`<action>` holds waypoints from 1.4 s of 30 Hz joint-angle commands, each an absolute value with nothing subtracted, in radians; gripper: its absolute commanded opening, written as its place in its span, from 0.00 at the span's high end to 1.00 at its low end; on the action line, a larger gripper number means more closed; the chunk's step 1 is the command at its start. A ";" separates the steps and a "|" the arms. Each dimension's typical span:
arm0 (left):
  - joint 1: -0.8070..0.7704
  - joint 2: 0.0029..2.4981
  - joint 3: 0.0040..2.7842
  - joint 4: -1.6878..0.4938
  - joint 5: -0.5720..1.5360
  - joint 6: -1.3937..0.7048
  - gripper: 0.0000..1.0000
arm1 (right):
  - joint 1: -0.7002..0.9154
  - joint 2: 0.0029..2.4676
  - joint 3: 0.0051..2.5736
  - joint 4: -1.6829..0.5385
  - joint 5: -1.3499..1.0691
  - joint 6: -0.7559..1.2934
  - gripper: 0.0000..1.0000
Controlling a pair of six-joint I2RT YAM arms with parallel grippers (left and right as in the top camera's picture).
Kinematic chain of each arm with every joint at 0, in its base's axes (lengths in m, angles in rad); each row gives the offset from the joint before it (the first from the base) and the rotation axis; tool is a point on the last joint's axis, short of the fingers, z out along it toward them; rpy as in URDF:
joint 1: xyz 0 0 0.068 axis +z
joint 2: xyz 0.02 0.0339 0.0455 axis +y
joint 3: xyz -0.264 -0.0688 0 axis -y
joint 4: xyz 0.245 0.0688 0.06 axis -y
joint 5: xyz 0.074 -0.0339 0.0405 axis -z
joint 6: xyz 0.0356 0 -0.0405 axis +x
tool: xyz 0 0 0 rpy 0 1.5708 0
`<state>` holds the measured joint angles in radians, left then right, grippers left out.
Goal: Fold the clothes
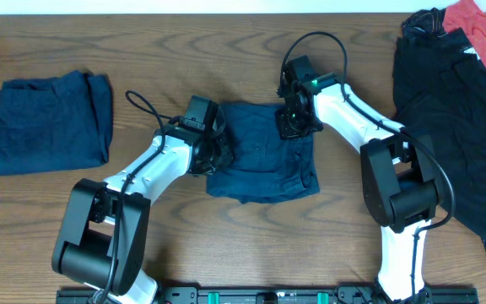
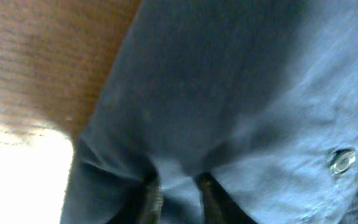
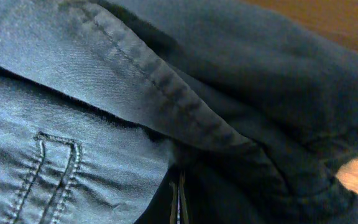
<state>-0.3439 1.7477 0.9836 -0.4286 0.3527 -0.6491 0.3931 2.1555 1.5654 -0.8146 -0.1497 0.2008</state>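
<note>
The navy shorts (image 1: 260, 160) lie folded between the grippers; the left gripper (image 1: 213, 158), at their left edge, is still partly open; the right gripper (image 1: 295, 127) sits on their far right corner, jaws drawn together, hold unclear; another folded garment (image 1: 49, 122) lies well left of the left gripper

Even overhead light, murky wrist views.
Left wrist view blurred, white glare on the tabletop (image 2: 17, 165); right wrist shows clothes (image 3: 135, 68) sharp but dim.
</note>
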 commanded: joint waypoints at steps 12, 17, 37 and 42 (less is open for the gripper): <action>-0.314 1.464 0.973 -0.212 -0.004 -0.468 0.49 | 0.380 1.771 1.628 -1.092 -0.120 0.201 0.92; -0.261 1.574 0.976 0.033 0.041 -0.444 0.48 | 0.438 1.781 1.581 -1.230 -0.261 0.201 0.92; -0.248 1.942 1.116 -0.184 0.307 -0.321 0.46 | 0.542 1.788 1.092 -0.883 -0.202 0.286 0.89; -0.248 1.942 1.116 -0.343 0.306 -0.299 0.48 | 0.505 1.788 1.044 -0.751 0.018 0.340 0.88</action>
